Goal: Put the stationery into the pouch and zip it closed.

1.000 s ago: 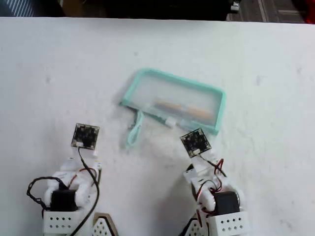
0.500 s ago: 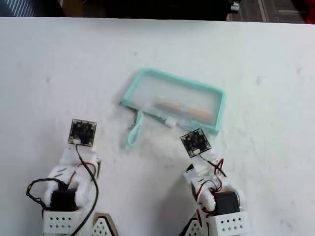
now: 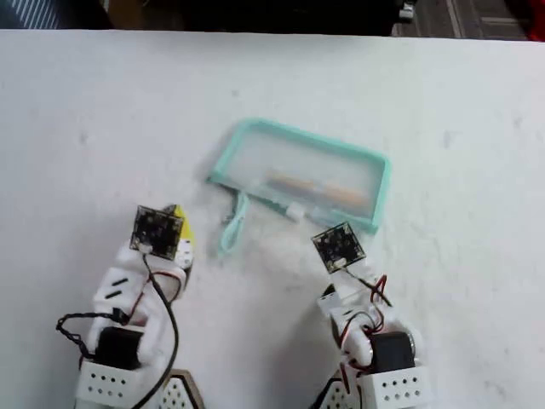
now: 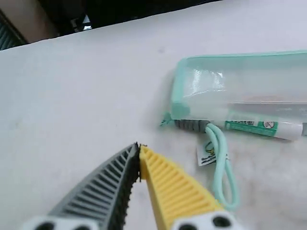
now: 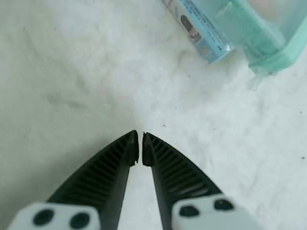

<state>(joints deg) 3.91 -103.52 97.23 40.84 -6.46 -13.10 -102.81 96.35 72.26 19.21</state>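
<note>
One mint-green translucent plastic pouch [image 3: 300, 166] is your whole job here. It lies flat near the middle of the white worktop [image 3: 102, 102], its long zip edge turned toward the arms. Inside it you can make out a slim orange pencil-like stick [image 3: 317, 188]. Along the zip edge lies a white tube with a green-and-blue label [image 4: 261, 127]. You cannot tell from these views whether it sits inside the mouth or just beside it. The grey zip pull [image 4: 190, 125] sits at one end of the zip, with a mint-green cord loop [image 4: 218, 143] trailing from it toward the near edge of the worktop.

Your left gripper [image 4: 139, 146], one grey finger and one yellow, has its jaws pressed together on nothing, near the cord loop on its left side. Your right gripper [image 5: 137, 136], black-fingered, has its jaws drawn together with barely a sliver between the tips, also empty. It is over bare worktop just short of the tube's end, by the pouch's other near corner.

By my reading you are at the tail of loading or the start of zipping. Next, spread the right jaws and push the tube fully inside if it is out. Then let one arm pin the pouch while the other takes the pull or cord and draws it along the zip. The pouch looks light and likely to slide, so hold it first.
</note>
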